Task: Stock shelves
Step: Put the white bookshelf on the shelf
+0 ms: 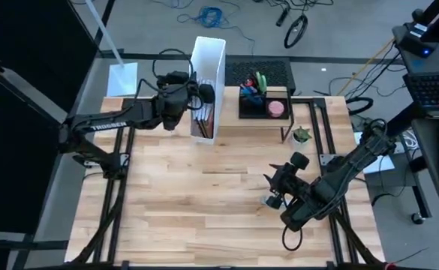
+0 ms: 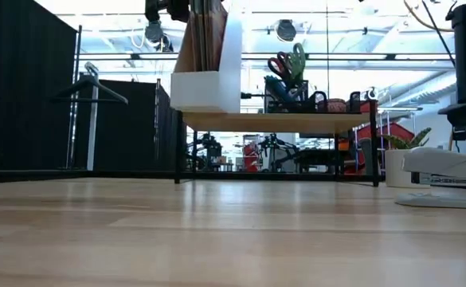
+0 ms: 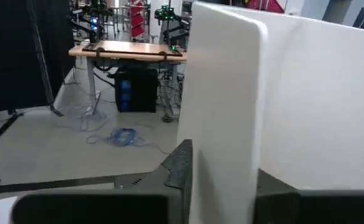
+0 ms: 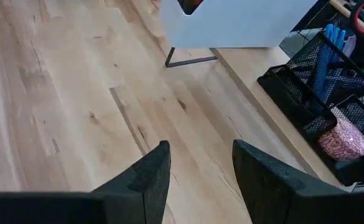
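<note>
Pale butcher-block wood covers the table (image 1: pixel 204 202), with a cluttered workshop floor beyond it. At its far edge stands the low riser shelf (image 2: pixel 296 121), carrying a tall white file box (image 1: pixel 206 82) at its left end and a black mesh organizer (image 1: pixel 263 97) beside it. The left gripper (image 1: pixel 202 94) clasps the file box wall between its fingers (image 3: pixel 178 171). The right gripper (image 1: pixel 272 187) hovers over bare wood, fingers (image 4: pixel 150 174) parted, empty. Only the low view shows a white stapler (image 2: pixel 448 171) lying near a small potted plant (image 1: pixel 301 135).

Light-wood shelves (image 2: pixel 276 121), black mesh organizer (image 4: pixel 331 99), seemingly smooth white box (image 1: pixel 208 67)
</note>
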Robot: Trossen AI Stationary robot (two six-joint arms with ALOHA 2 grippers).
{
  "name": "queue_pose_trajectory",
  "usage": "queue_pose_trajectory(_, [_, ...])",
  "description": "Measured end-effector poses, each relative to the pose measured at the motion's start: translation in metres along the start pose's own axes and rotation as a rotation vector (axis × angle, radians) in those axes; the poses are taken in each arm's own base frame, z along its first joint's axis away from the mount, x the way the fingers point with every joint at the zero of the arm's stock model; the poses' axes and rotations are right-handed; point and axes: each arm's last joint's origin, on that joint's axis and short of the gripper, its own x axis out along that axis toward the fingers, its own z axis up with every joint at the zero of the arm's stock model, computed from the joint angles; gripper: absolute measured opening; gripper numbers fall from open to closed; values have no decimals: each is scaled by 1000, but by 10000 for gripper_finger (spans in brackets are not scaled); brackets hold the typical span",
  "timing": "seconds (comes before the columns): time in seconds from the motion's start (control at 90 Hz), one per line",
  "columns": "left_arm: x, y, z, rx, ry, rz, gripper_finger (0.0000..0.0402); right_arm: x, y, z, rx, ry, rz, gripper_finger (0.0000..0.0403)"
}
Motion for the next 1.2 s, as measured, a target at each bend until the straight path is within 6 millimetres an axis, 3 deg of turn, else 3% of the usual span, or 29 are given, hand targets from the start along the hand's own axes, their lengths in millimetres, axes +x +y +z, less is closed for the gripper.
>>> queue_pose_trajectory(0.389, [7, 3, 2, 40, 8, -48, 130, 0, 0, 0, 2, 0, 1, 155])
queue_pose_trajectory(0.811, [-16, 10, 27, 133, -78, -107, 165, 0, 0, 0, 3, 2, 2, 155])
queue_pose_trajectory(0.978, [-39, 18, 42, 115, -110, -162, 164, 0, 0, 0, -12, 4, 3, 155])
queue_pose_trajectory(1.111, [-73, 23, 56, 148, -141, -313, 164, -3, 1, -1, -26, -17, 3, 155])
queue_pose_trajectory(1.2, [-100, 25, 54, 231, -109, -440, 164, -6, 3, -1, -20, -48, 4, 155])
